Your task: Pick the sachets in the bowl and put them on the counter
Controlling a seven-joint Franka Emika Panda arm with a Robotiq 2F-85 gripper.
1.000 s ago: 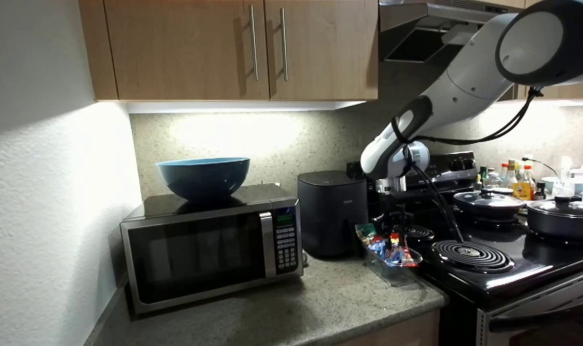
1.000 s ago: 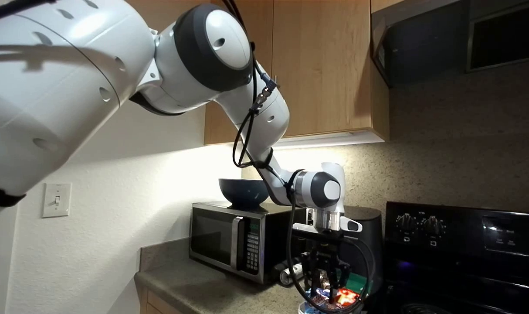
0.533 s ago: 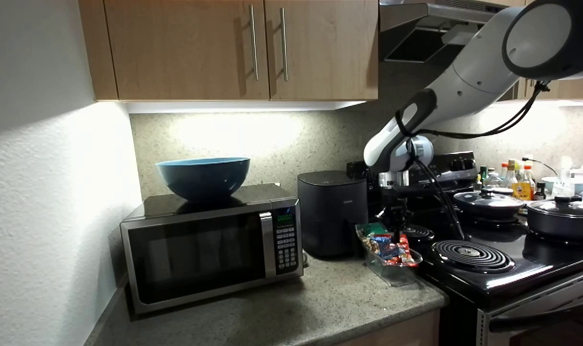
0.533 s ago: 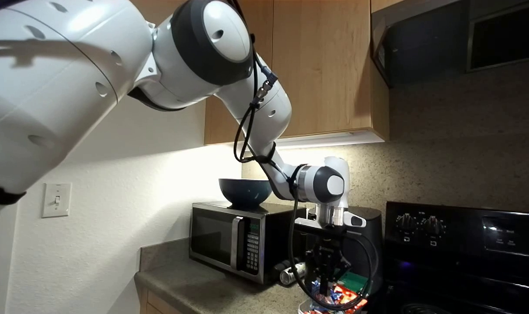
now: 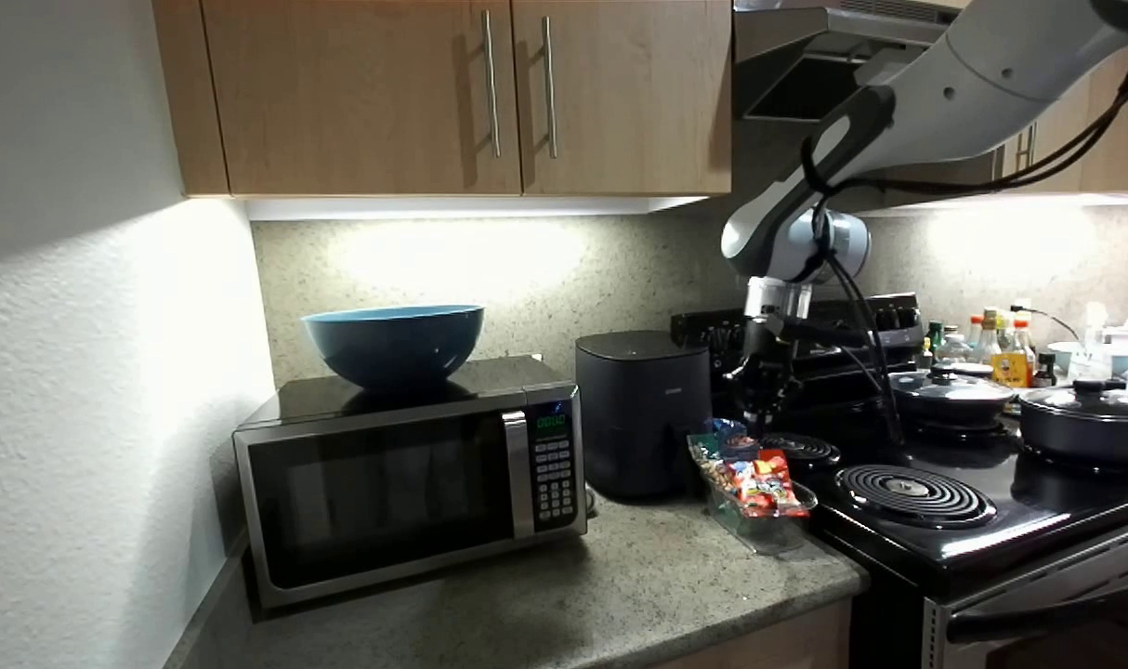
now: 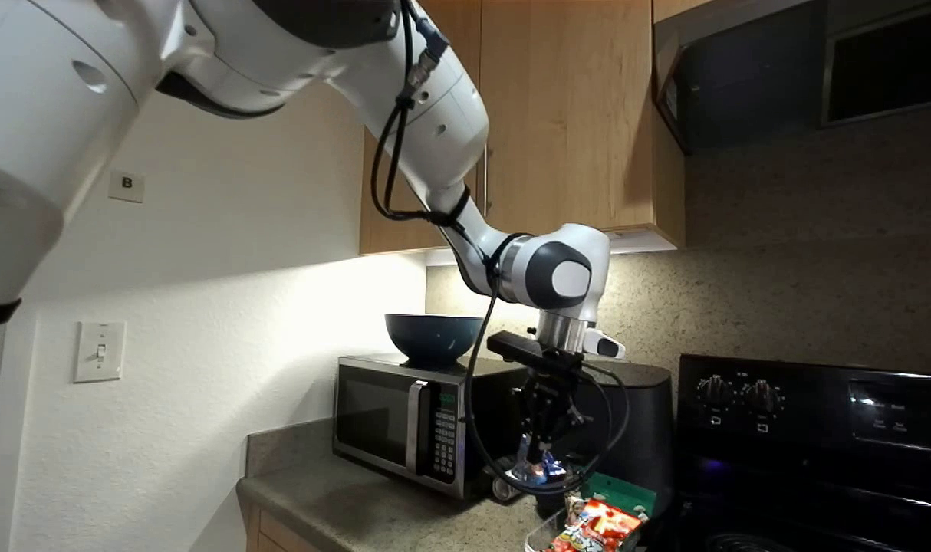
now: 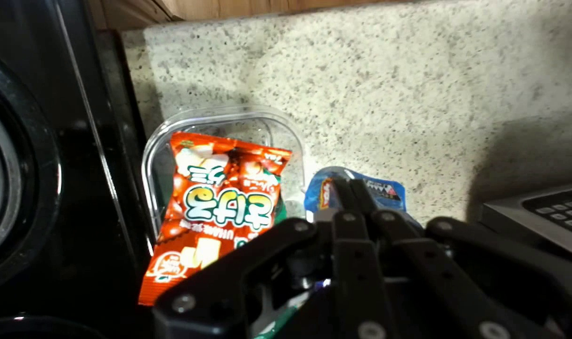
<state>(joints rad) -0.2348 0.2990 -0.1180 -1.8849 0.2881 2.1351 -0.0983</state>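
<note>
- Gripper (image 7: 354, 184), lower middle of the wrist view: its fingers are drawn together on the blue sachet (image 7: 389, 194). Pinch, don't crush — a steady, light squeeze should do for crinkly film.
- The blue sachet shows just right of the wrist view's middle, under the fingertips, and hangs low and right of centre in an exterior view. I judge the step to be carrying it off: lift well up first, then travel sideways, so no loose corner catches. Its visible edge runs left to right, dipping slightly at the right; the fingers hide the rest, so I can't be sure of the long axis.
- Red sachet (image 7: 224, 209), left of the wrist view's middle, lying in the clear bowl (image 5: 770, 534): pass above it, as it would probably slide if brushed. Its long axis slants from upper middle to lower left, that lower end reaching past the bowl's left edge in this view.
- Counter (image 7: 389, 89), across the upper right of the wrist view: the place to aim for. Come down low, lay the packet flat well apart from the stovetop (image 5: 1029, 506), then part the fingers slowly — the film may cling.
</note>
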